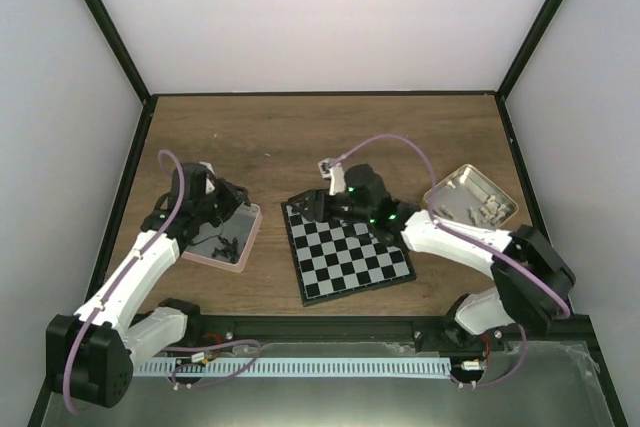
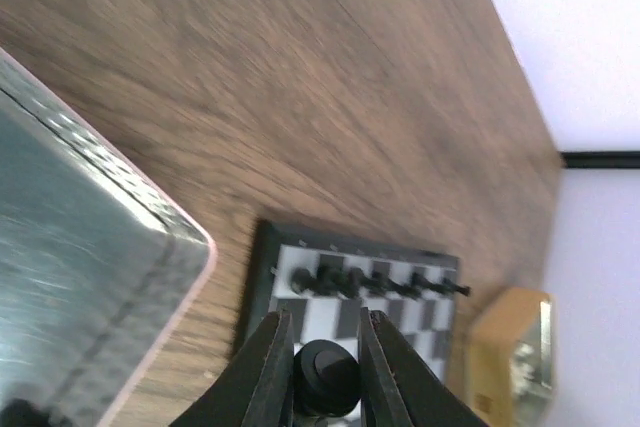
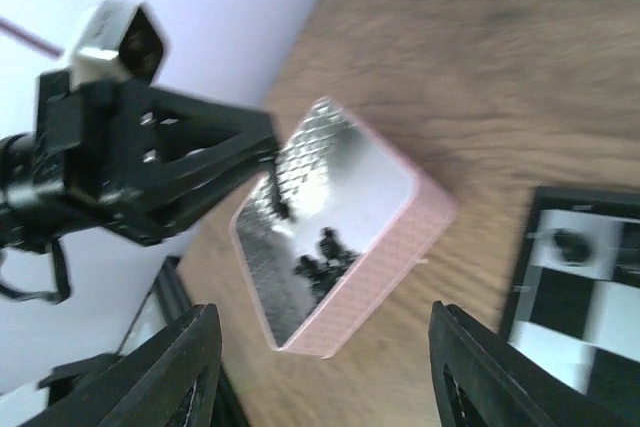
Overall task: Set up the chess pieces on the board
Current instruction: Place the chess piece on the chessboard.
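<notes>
In the left wrist view my left gripper (image 2: pixel 324 321) is shut on a small black chess piece (image 2: pixel 326 379), seen from its round end. Beyond it lies the board (image 2: pixel 300 319) with a row of black pieces (image 2: pixel 380 283) along its far edge. From above, the left gripper (image 1: pixel 230 209) hangs over the pink-rimmed tray (image 1: pixel 245 247), left of the board (image 1: pixel 350 259). My right gripper (image 1: pixel 322 203) sits at the board's far left corner. In its own view the right gripper (image 3: pixel 322 315) is open and holds nothing. It looks at the tray (image 3: pixel 385 247), with loose black pieces (image 3: pixel 322 259) inside.
A tan tin (image 1: pixel 470 197) with whitish pieces (image 1: pixel 486 209) stands to the right of the board. One black piece (image 3: pixel 570 244) shows on the board's corner square in the right wrist view. Black frame posts and pale walls close in the wooden table.
</notes>
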You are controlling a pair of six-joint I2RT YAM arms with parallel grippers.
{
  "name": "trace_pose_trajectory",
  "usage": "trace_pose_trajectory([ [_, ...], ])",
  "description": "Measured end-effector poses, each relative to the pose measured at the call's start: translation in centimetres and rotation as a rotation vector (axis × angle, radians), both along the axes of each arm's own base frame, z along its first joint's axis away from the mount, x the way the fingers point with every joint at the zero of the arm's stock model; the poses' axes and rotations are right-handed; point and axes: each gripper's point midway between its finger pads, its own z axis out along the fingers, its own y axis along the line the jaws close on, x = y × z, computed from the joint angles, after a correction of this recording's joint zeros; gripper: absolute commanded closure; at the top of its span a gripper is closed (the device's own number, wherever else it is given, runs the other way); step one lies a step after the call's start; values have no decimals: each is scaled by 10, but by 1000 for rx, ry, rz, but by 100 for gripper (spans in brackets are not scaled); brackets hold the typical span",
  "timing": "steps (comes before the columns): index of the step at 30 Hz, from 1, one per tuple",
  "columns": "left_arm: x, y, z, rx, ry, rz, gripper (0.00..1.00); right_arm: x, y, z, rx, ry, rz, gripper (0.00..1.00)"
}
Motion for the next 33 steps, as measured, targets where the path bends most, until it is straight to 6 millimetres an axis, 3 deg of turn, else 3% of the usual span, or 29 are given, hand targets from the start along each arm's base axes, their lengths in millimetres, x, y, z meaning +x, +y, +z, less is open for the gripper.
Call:
trace_pose_trajectory([
  [6,-9,-27,-3,-275,67,6,82,-22,62,-4,66,15,105,47],
  [11,-15,-39,-12,-431,128,28,82,-22,88,-11,88,15,117,52],
  [23,-18,-49,-9,-606,175,60,82,-5,88,-10,115,5,8,59],
  [33,-19,-51,-5,-660,189,75,82,-2,86,-16,103,8,-12,60],
])
